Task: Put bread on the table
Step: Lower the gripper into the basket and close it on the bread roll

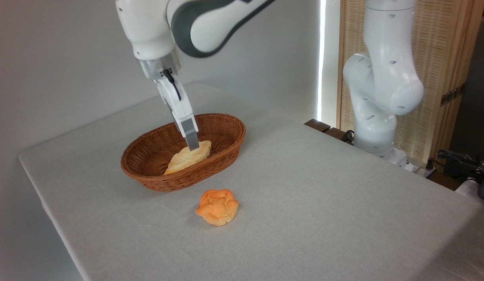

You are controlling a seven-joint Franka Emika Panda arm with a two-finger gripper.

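Gripper (192, 146) reaches into the basket (156, 177), fingertips at the bread (189, 157); seen edge-on, finger spacing cannot be determined. Bread lies inside the basket on the table (324, 195). Bun (217, 207) sits on the cloth in front of the basket.

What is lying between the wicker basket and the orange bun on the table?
Nothing: only bare cloth of the table separates basket from bun, in the camera view.
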